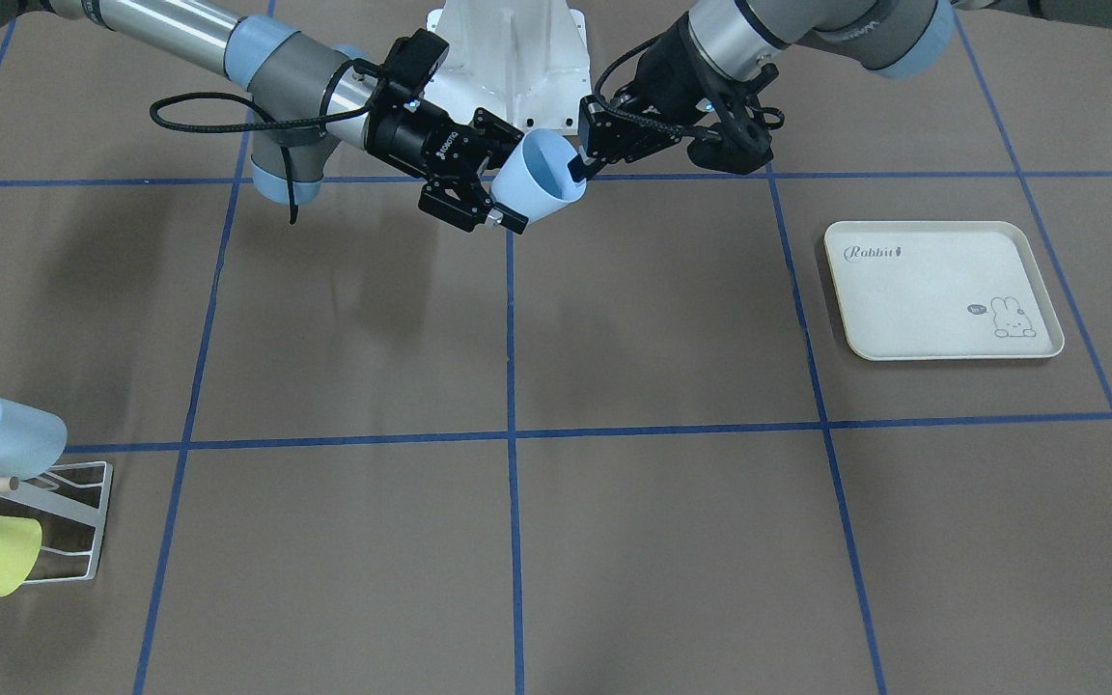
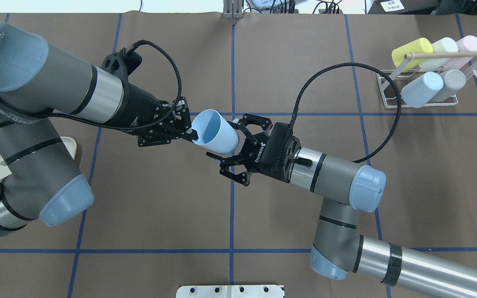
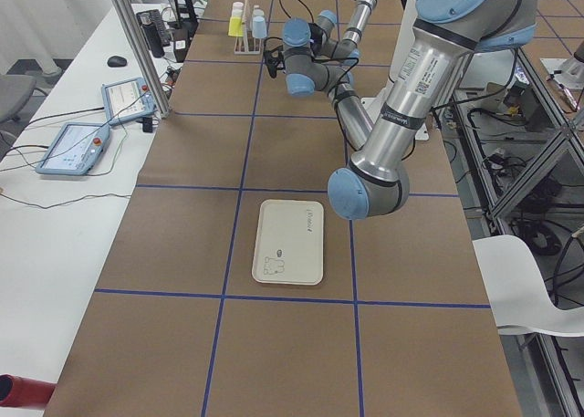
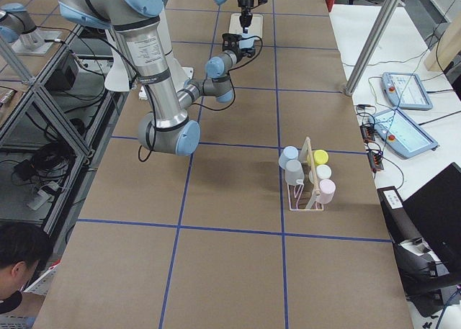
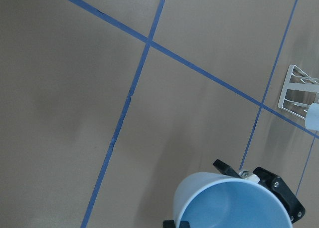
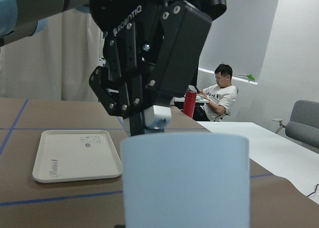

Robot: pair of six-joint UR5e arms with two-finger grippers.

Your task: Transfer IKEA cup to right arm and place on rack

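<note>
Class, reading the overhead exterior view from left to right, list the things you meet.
cream tray → left gripper → blue cup → right gripper → white rack

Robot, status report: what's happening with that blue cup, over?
Left tool pinching blue cup by its rim, mid-air. Right tool open, straddling its base. Rack holds five cups already.

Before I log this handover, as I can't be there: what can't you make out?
Right gripper pads touching the blue cup or not: overhead, the cup hides contact.
Left gripper's hold: left wrist view, cut by the bottom edge.
Rack: front-facing view, cut by the left edge.
Both grippers: side views, too small.
</note>
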